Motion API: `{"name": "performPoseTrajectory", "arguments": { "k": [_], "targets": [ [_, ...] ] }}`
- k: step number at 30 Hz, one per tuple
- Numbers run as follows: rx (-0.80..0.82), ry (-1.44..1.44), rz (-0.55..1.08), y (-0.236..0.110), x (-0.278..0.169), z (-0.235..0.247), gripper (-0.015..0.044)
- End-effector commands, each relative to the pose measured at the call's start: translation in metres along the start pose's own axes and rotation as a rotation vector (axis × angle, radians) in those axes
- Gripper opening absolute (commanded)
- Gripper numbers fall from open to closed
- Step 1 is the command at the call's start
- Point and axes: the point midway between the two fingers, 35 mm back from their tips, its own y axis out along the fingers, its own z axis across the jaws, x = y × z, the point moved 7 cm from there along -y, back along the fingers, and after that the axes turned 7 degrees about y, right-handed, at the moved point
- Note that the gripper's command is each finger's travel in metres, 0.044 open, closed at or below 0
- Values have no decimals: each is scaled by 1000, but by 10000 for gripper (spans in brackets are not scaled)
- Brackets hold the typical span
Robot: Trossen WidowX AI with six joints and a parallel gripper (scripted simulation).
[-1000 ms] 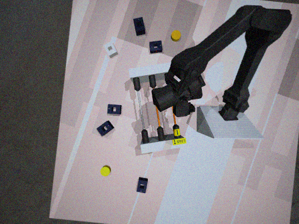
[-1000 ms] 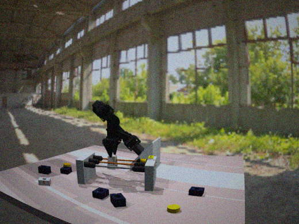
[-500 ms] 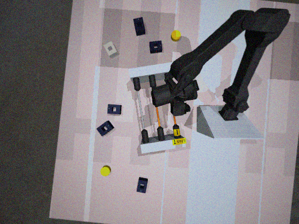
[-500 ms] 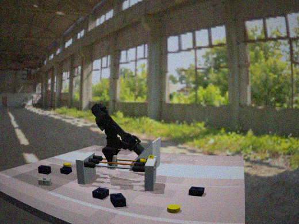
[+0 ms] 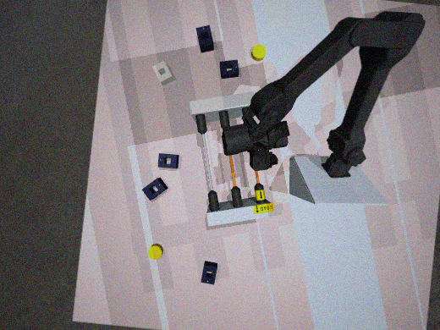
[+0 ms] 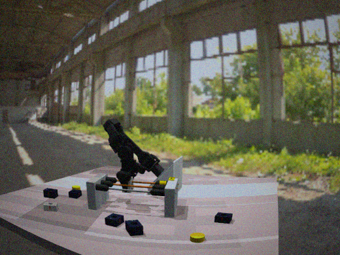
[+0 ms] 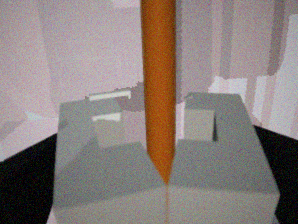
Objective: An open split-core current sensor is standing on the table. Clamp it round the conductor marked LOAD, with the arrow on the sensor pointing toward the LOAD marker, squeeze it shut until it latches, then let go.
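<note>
A pale grey split-core sensor [image 7: 100,170] fills the wrist view. Its two halves are still open along a centre seam, with an orange conductor [image 7: 158,75] showing between them. My gripper [image 7: 154,137] [image 5: 261,160] [image 6: 125,178] is open, with its dark fingers standing apart on either side of the sensor. In the top view it hangs over the right-hand orange conductor [image 5: 257,177], which ends in a yellow sleeve [image 5: 259,195] [image 6: 162,182] by the yellow LOAD marker [image 5: 263,208]. The arm hides the sensor in the top and exterior views. I cannot see the arrow on the sensor.
The conductor rig has two grey end blocks [image 5: 217,104] [image 5: 230,216], a second orange conductor [image 5: 232,171] and a grey one [image 5: 207,162]. Dark blue blocks [image 5: 168,160] [image 5: 228,68], a pale block [image 5: 162,71] and yellow discs [image 5: 258,52] [image 5: 155,251] lie around it. The arm's base wedge [image 5: 338,190] is at the right.
</note>
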Motion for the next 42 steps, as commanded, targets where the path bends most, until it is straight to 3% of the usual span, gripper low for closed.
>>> {"name": "performPoseTrajectory", "arguments": {
  "k": [1, 19, 30, 42],
  "targets": [
    [1, 2, 0, 0, 0, 0, 407],
    [1, 2, 0, 0, 0, 0, 287],
    [1, 2, 0, 0, 0, 0, 0],
    [1, 2, 0, 0, 0, 0, 0]
  ]
}}
